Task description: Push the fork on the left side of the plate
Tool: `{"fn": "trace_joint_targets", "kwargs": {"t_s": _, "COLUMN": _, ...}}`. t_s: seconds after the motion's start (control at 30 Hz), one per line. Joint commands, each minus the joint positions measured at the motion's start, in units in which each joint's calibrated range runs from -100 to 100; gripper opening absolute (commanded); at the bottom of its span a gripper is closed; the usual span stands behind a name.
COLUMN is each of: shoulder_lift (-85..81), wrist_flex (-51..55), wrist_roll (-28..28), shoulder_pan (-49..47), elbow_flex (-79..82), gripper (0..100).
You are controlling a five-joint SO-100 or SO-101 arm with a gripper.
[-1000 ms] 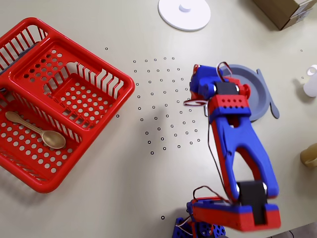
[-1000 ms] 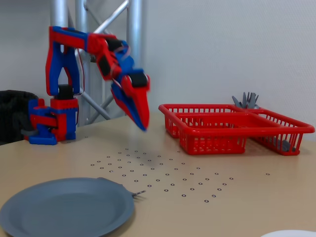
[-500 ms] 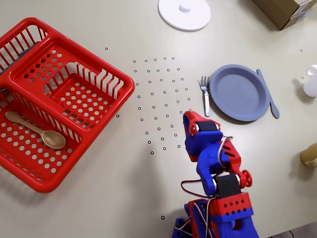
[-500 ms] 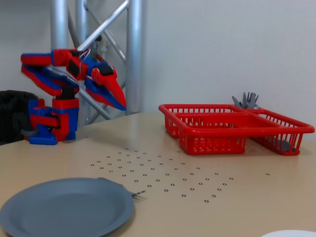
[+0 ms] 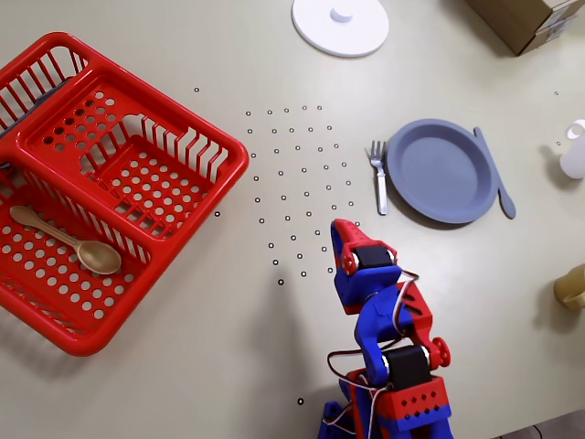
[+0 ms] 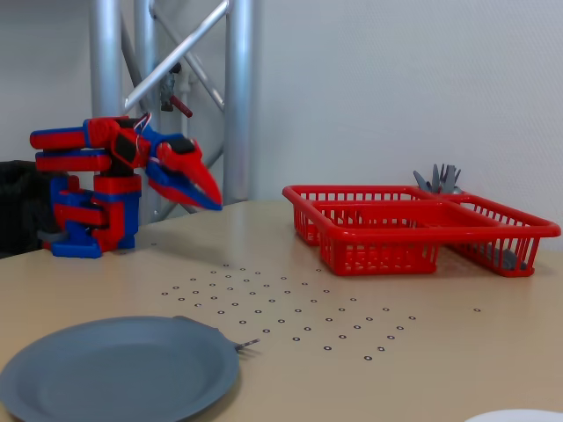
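Observation:
The small silver fork (image 5: pixel 378 176) lies on the table just left of the slate-blue plate (image 5: pixel 441 171) in the overhead view, tines pointing to the far side. In the fixed view only the fork's tip (image 6: pixel 247 344) shows beside the plate (image 6: pixel 114 367). My red and blue gripper (image 5: pixel 342 240) is shut and empty, held above the table a short way in front of the fork, apart from it. In the fixed view the gripper (image 6: pixel 214 199) points down to the right over the dotted area.
A red basket (image 5: pixel 101 183) with a wooden spoon (image 5: pixel 69 240) stands at the left. A slate-blue utensil (image 5: pixel 494 173) lies right of the plate. A white lid (image 5: pixel 340 24), a cardboard box (image 5: pixel 530 20), a white object (image 5: pixel 574 151) and a tan object (image 5: pixel 572 288) ring the edges.

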Motion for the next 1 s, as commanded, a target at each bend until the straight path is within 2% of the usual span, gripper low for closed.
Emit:
{"fn": "trace_joint_targets", "kwargs": {"t_s": 0.0, "shoulder_lift": 0.0, "wrist_flex": -0.2, "wrist_roll": 0.0, "shoulder_pan": 0.4, "elbow_flex": 1.2, "gripper": 0}}
{"fn": "trace_joint_targets", "kwargs": {"t_s": 0.2, "shoulder_lift": 0.0, "wrist_flex": 6.2, "wrist_roll": -0.5, "shoulder_pan": 0.1, "elbow_flex": 1.2, "gripper": 0}}
{"fn": "trace_joint_targets", "kwargs": {"t_s": 0.43, "shoulder_lift": 0.0, "wrist_flex": 19.3, "wrist_roll": 1.0, "shoulder_pan": 0.5, "elbow_flex": 1.2, "gripper": 0}}
{"fn": "trace_joint_targets", "kwargs": {"t_s": 0.8, "shoulder_lift": 0.0, "wrist_flex": 19.4, "wrist_roll": -0.8, "shoulder_pan": 1.8, "elbow_flex": 1.2, "gripper": 0}}
{"fn": "trace_joint_targets", "kwargs": {"t_s": 0.97, "shoulder_lift": 0.0, "wrist_flex": 19.5, "wrist_roll": 0.8, "shoulder_pan": 0.8, "elbow_flex": 1.2, "gripper": 0}}
